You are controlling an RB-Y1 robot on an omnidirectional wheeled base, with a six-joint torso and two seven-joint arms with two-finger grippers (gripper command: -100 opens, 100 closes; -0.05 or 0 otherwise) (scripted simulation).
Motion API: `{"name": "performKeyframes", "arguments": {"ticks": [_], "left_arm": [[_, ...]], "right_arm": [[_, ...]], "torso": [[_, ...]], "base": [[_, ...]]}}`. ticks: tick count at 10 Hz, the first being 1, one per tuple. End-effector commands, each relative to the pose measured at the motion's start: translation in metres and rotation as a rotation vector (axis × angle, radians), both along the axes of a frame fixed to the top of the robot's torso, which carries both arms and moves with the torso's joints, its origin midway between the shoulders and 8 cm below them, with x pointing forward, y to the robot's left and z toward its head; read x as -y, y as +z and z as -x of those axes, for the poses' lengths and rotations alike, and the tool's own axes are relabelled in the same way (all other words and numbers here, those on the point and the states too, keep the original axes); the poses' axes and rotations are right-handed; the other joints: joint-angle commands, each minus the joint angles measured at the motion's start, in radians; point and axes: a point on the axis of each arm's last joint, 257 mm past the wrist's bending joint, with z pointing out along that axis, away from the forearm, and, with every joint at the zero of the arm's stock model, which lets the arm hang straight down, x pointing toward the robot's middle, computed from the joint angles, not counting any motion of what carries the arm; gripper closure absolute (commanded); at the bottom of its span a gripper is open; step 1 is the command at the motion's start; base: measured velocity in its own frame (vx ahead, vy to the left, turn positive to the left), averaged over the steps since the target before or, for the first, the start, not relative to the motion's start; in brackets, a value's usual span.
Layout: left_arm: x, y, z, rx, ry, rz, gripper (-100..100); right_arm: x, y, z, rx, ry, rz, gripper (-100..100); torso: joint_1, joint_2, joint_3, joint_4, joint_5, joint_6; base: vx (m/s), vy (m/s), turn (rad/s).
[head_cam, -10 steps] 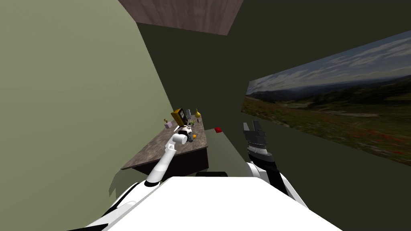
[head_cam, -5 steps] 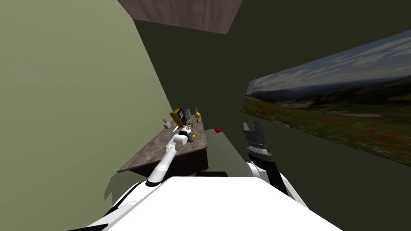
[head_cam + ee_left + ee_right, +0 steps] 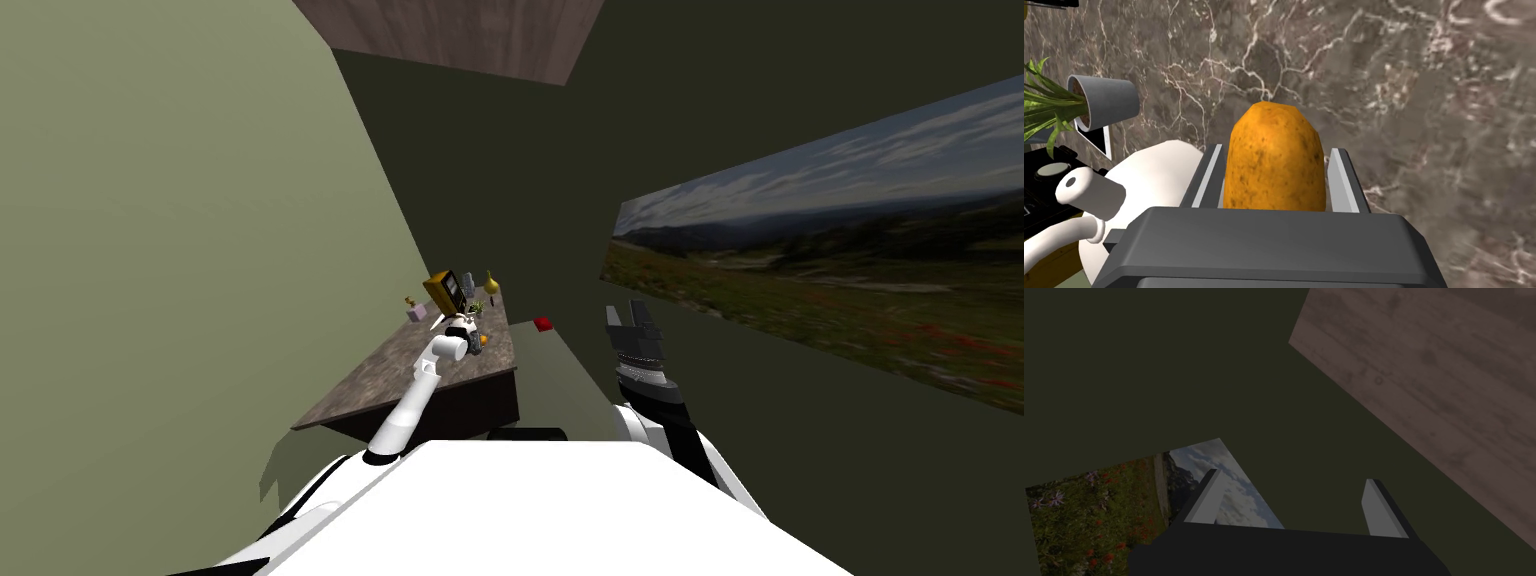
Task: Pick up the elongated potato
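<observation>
Orange-brown and speckled: potato (image 3: 1274, 160) clamped end-on in left gripper (image 3: 1276, 151), both blades flat against its sides, rounded tip poking out past them. Held over brown marble table (image 3: 1424, 100), white-veined; touching it or clear of it, cannot tell. Just beside the gripper, white jug (image 3: 1149, 170) with looped handle; past that, grey pot (image 3: 1104, 97) of green leaves. From the head, left arm stretched toward the table's far end, orange speck at its tip, short of yellow box (image 3: 445, 290) and yellow vase (image 3: 492, 283). Right gripper (image 3: 1294, 480) up at the side, well apart from the table — blades wide, nothing between them.
</observation>
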Motion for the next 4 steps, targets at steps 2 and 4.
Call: {"name": "performKeyframes", "arguments": {"ticks": [2,4], "left_arm": [[0.0019,0.01,0.0036,-0.003,-0.004,0.0,100],[0.0016,0.0085,0.0025,-0.001,-0.004,0.0,0]], "right_arm": [[0.0,0.0,0.0,0.0,0.0,0.0,0],[0.0,0.0,0.0,0.0,0.0,0.0,0]], "torso": [[0.0,0.001,0.001,0.0,0.0,0.0],[0.0,0.001,0.001,0.0,0.0,0.0]], "base": [[-0.021,0.008,0.028],[-0.005,0.003,0.002]]}}
